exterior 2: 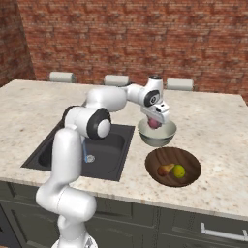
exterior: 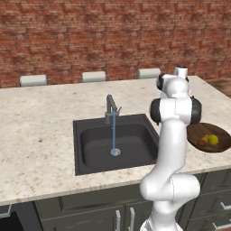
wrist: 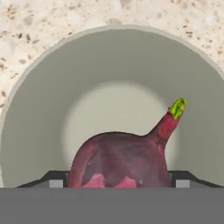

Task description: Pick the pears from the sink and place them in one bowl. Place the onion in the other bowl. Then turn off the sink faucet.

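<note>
The gripper (exterior 2: 155,120) hangs over the pale grey bowl (exterior 2: 163,138). The onion (wrist: 124,159) sits between its jaws, which stand wide around it; actual contact cannot be told.

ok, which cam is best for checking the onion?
Hand view: the onion is close up between the fingertips, over the pale grey bowl. Right base view shows it small under the gripper. In the left base view I can't make it out.

Even, soft rendered light, no glare.
The counter (exterior: 40,135) is bright and evenly lit; the sink (exterior: 97,146) reads as a dark, nearly shadowless well. In the hand view the grey bowl (wrist: 109,65) shades gently toward its rim. All views are slightly soft and low in resolution.
</note>
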You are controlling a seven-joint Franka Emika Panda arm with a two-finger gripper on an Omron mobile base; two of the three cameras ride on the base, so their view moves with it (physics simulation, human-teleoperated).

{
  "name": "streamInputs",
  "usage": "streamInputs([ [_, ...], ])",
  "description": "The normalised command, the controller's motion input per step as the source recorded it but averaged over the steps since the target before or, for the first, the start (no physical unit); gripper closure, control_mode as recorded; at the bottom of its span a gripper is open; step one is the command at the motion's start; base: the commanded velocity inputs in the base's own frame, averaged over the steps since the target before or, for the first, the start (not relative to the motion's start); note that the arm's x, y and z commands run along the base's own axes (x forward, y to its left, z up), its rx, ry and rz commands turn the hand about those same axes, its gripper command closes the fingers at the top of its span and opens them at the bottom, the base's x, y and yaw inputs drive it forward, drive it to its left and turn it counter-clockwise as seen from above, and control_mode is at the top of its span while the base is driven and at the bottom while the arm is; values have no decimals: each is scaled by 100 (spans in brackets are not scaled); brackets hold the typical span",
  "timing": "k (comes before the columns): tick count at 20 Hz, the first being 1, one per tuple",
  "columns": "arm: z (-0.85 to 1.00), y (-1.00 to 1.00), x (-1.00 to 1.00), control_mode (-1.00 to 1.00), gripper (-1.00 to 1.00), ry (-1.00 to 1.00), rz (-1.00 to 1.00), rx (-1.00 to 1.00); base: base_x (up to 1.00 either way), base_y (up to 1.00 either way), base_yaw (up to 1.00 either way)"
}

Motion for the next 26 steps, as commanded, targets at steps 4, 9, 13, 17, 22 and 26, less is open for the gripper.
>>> streamInputs([
  [4,-53,-1,17,-100,-100,7,0,0,0,0,0],
  [9,-14,-21,7,-100,-100,3,0,0,0,0,0],
  [13,14,-26,0,-100,-100,0,0,0,0,0,0],
  [17,7,-2,-1,-100,-100,0,0,0,0,0,0],
  [22,50,10,-5,-100,-100,0,0,0,0,0,0],
  [26,57,35,-47,-100,-100,0,0,-5,0,0,0],
])
